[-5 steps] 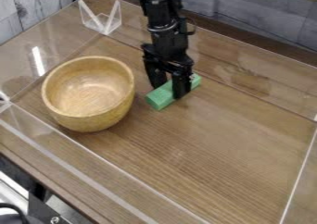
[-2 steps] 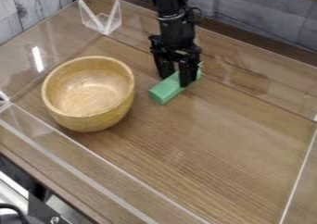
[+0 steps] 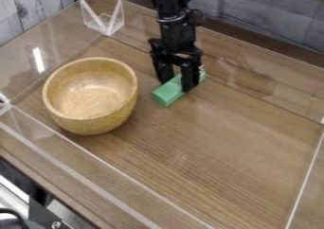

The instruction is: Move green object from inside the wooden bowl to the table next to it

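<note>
The green object lies flat on the table, just right of the wooden bowl. The bowl's pale inside holds nothing. My gripper points down at the far end of the green block. Its black fingers stand apart on either side of that end, so it is open and not gripping the block. Whether the fingertips touch the block I cannot tell.
Clear plastic walls run along the table's edges, front, left and right. A small clear plastic stand sits at the back left corner. Bare tabletop stretches to the right of the block and in front of it.
The gripper has barely shifted, edging slightly toward the back. Earlier its fingers straddled the green block lower down; now more of the block shows in front of them.
</note>
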`<move>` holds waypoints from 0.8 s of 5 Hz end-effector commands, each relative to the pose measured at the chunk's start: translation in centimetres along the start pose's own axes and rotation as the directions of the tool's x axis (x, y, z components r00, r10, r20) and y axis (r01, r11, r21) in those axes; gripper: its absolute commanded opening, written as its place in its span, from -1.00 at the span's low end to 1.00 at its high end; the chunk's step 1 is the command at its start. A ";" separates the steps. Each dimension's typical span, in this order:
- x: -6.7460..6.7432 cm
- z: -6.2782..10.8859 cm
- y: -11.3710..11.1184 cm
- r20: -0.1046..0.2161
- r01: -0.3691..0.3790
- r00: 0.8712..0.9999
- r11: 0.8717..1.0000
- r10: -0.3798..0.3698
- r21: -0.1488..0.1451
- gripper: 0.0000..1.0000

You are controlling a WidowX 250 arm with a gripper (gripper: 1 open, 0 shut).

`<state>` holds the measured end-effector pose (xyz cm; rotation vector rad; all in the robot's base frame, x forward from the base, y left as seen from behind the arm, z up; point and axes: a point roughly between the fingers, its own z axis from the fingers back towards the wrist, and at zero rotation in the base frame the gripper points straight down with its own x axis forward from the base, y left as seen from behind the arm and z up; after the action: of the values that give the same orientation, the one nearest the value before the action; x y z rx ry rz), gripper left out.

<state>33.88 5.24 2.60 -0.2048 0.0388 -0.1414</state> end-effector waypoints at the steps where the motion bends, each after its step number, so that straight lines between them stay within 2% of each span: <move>1: 0.5 3.1 0.8 0.090 -0.044 0.995 0.999 0.041 0.028 1.00; 2: 0.3 3.4 1.7 0.099 -0.095 0.991 0.995 0.092 0.024 1.00; 4: -0.7 2.6 1.4 0.103 -0.130 0.987 0.991 0.127 0.020 1.00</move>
<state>32.78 6.78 2.42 -0.2043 0.0224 -0.0027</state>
